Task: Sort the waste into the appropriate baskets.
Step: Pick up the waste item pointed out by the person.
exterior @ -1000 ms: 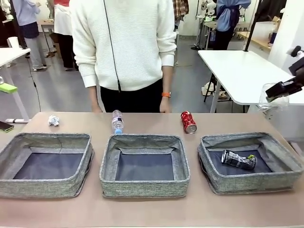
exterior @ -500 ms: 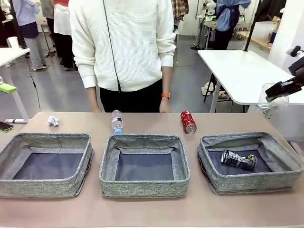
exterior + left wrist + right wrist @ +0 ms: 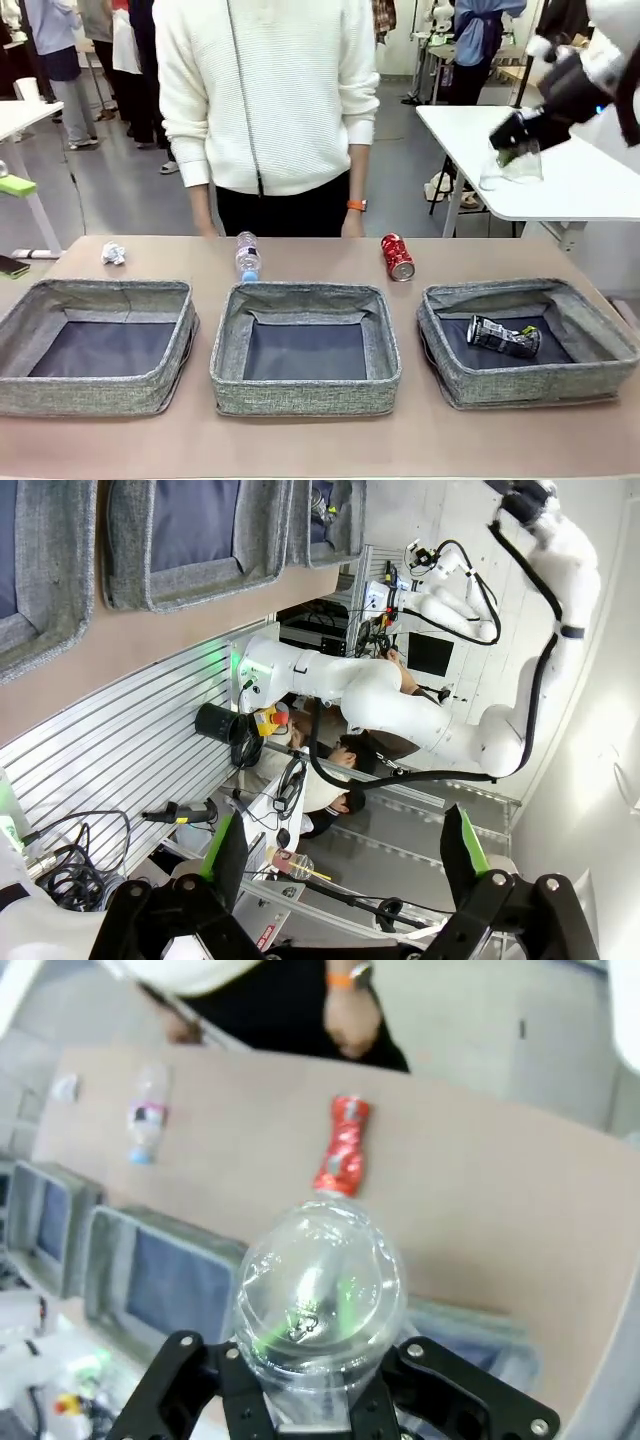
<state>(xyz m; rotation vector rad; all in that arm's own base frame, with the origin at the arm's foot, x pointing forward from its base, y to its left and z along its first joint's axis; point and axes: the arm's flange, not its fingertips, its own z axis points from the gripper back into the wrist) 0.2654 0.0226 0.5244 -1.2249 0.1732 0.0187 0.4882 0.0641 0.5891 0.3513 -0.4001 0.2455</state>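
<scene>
Right gripper (image 3: pixel 507 155) clamped on the clear plastic cup (image 3: pixel 525 170), high over the table's right end, well apart from the baskets; left gripper (image 3: pixel 342 875) jaws apart, empty, aimed away from the table. Crushed can (image 3: pixel 503 337) lies in the right basket (image 3: pixel 520 388), so the cup likely belongs in the middle basket (image 3: pixel 305 392) (bottle (image 3: pixel 247 256) lies just behind it); carry across, lower between the walls before release, since a light cup may bounce out. Pads show dimly through the cup wall; grip depth unclear; right arm cut off at the picture's edge

Grey woven baskets (image 3: pixel 305 395) (red can (image 3: pixel 397 257))
</scene>
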